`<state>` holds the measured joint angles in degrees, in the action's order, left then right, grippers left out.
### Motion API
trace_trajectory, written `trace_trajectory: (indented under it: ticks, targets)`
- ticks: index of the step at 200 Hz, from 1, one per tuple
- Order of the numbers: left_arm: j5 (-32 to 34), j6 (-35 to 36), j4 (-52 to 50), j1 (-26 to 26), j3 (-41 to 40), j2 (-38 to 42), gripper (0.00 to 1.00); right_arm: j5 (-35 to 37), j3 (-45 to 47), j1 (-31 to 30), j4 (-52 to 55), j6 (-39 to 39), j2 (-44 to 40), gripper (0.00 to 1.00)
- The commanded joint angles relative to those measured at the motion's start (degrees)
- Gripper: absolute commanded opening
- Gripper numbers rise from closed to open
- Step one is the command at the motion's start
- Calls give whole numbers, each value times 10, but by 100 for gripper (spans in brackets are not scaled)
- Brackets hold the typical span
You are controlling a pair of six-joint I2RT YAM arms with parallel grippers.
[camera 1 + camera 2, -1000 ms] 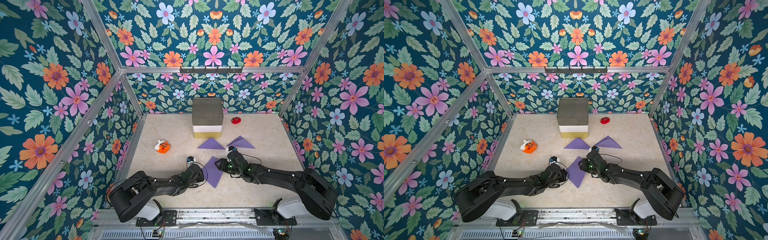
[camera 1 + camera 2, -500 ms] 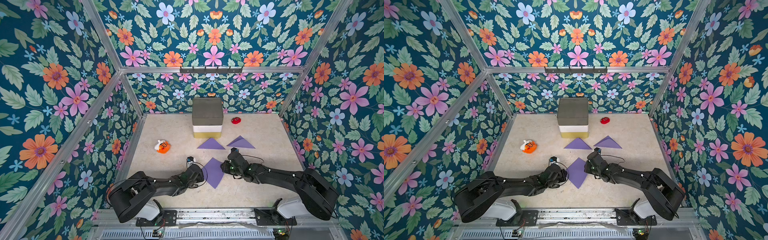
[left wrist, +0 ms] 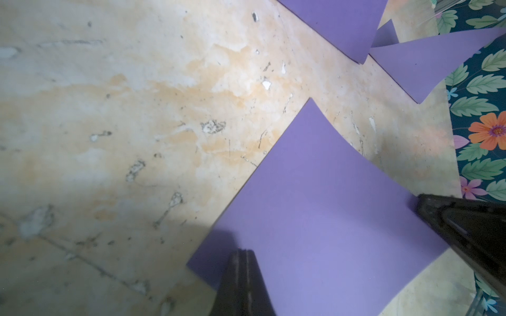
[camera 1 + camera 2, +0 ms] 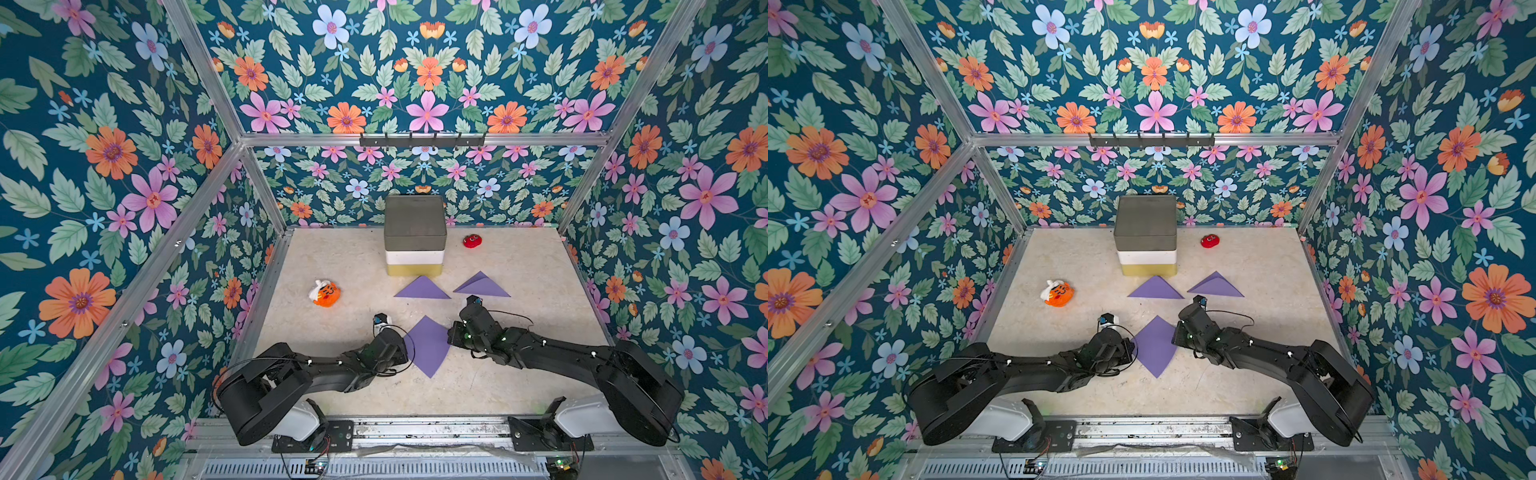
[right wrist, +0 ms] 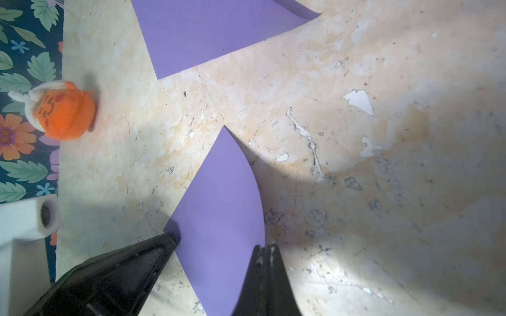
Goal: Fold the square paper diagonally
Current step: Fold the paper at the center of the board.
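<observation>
The square paper (image 4: 428, 347) is purple and lies as a diamond near the table's front in both top views. My left gripper (image 4: 405, 348) is shut, and its tips (image 3: 242, 253) rest on top of the paper just inside its left corner. My right gripper (image 4: 451, 334) is shut at the opposite, right corner. In the right wrist view the paper (image 5: 221, 205) curls up along that edge and runs into the closed tips (image 5: 265, 249). The left wrist view shows the right gripper's fingers (image 3: 427, 203) on that corner.
Two purple triangles of folded paper (image 4: 422, 289) (image 4: 482, 286) lie just behind the square. Behind them is a stack of grey, white and yellow boxes (image 4: 414, 237). An orange plush (image 4: 325, 293) sits to the left, and a small red toy (image 4: 472, 240) at the back right.
My right gripper has closed at the paper's right corner, and that edge now curls upward. The left gripper stays shut in the same place.
</observation>
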<state>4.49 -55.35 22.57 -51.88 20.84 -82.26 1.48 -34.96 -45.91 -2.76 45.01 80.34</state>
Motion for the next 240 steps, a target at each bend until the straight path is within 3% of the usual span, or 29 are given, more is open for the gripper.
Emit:
trace_trajectory:
  ticks: [1, 46, 90, 126, 165, 240]
  targets:
    - [-18, 5, -30, -2, -4, -6, 1, 0, -3, 0, 13, -18, -5, 0]
    - [-84, 13, 89, -14, -11, -1, 2, 55, -12, 1, 105, -45, -41, 0]
    - [-110, 22, 147, -15, -10, 32, 9, 87, 4, 1, 182, -66, -113, 0]
    - [-117, 24, 142, -16, 12, 12, 9, 135, 4, 1, 246, -59, -151, 0]
    - [-146, 24, 145, -18, 42, -57, 6, 144, 0, 2, 259, -64, -152, 0]
    - [-130, 37, 116, -29, 78, -126, 5, 134, -6, 2, 252, -71, -137, 0]
